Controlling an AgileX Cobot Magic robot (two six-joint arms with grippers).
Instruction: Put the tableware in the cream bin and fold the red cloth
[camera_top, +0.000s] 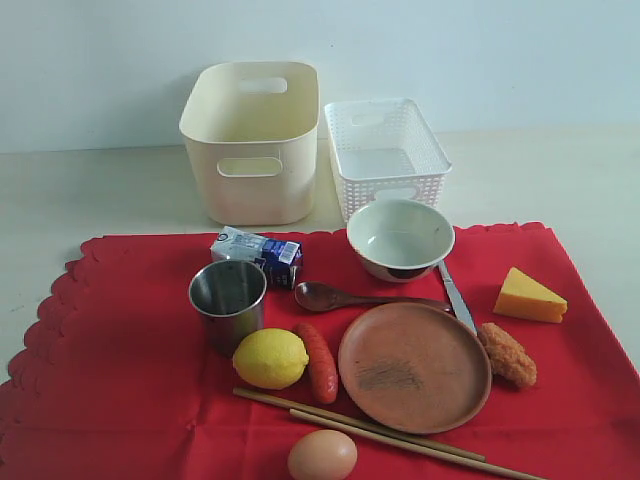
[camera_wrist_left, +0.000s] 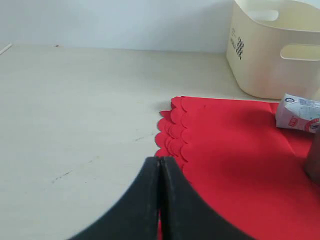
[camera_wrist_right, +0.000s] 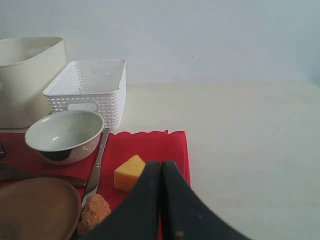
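Note:
The red cloth (camera_top: 120, 380) lies flat on the table with the tableware on it: steel cup (camera_top: 228, 297), white bowl (camera_top: 400, 238), brown plate (camera_top: 414, 366), wooden spoon (camera_top: 345, 297), metal knife (camera_top: 457, 298) and chopsticks (camera_top: 380, 432). Behind the cloth stands the cream bin (camera_top: 252, 142). No arm shows in the exterior view. My left gripper (camera_wrist_left: 160, 161) is shut and empty, above the cloth's scalloped left edge (camera_wrist_left: 172, 135). Beside the cheese (camera_wrist_right: 129, 172), my right gripper (camera_wrist_right: 161, 164) is shut too, holding nothing, over the cloth's right part (camera_wrist_right: 150, 145).
A white lattice basket (camera_top: 386, 153) stands right of the cream bin. Foods share the cloth: lemon (camera_top: 270, 358), sausage (camera_top: 320, 362), egg (camera_top: 322, 456), cheese (camera_top: 530, 297), a breaded piece (camera_top: 508, 354). A small blue-white carton (camera_top: 258, 254) lies behind the cup.

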